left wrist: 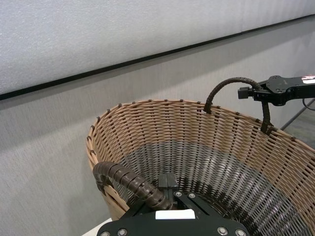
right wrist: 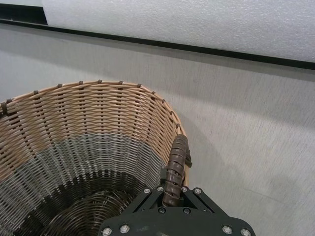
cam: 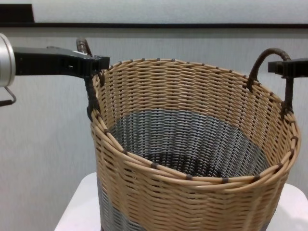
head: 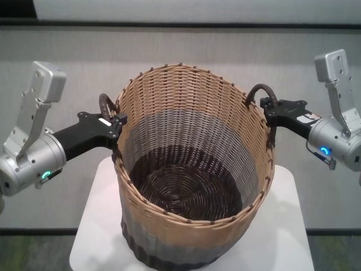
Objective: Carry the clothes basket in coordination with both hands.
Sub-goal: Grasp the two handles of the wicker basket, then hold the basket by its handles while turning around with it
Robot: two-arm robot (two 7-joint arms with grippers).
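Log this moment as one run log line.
left gripper: shut on left handle | right gripper: shut on right handle | clothes basket: over white table

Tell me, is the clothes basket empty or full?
Empty: the clothes basket shows its bare dark woven bottom in the head view, with no clothes inside.

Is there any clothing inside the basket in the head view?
No, the clothes basket is empty: only its bare dark woven bottom shows inside.

The clothes basket point(head: 192, 186) has its base cut off below.
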